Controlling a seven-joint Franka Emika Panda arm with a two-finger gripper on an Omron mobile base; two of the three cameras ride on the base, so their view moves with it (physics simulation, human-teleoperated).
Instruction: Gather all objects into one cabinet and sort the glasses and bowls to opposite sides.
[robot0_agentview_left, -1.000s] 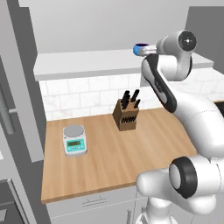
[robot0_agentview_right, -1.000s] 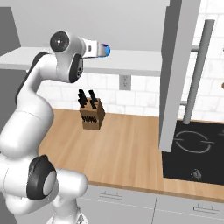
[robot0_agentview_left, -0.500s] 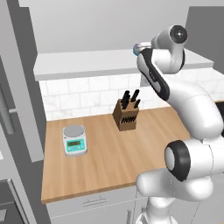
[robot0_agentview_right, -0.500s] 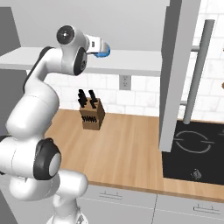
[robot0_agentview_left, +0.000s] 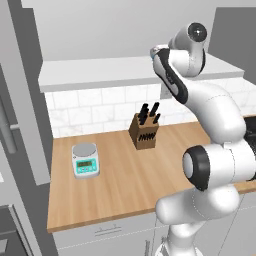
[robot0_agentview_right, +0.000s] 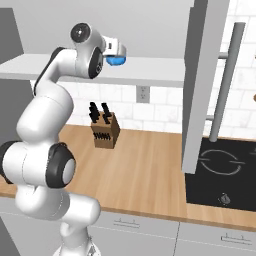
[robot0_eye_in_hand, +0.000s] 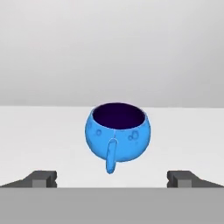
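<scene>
On the wooden counter (robot0_agentview_left: 120, 190), left to right: a teal kitchen scale (robot0_agentview_left: 85, 160) at 9 o'clock, then a knife block (robot0_agentview_left: 145, 131) near the tiled wall. Above both, the white shelf (robot0_agentview_left: 100, 70) runs across. At about 1 o'clock from the block, the gripper (robot0_eye_in_hand: 112, 177) faces the blue mug (robot0_eye_in_hand: 117, 133), which sits upright on the shelf. Jaws spread wide, one tip either side, not touching the mug.
</scene>
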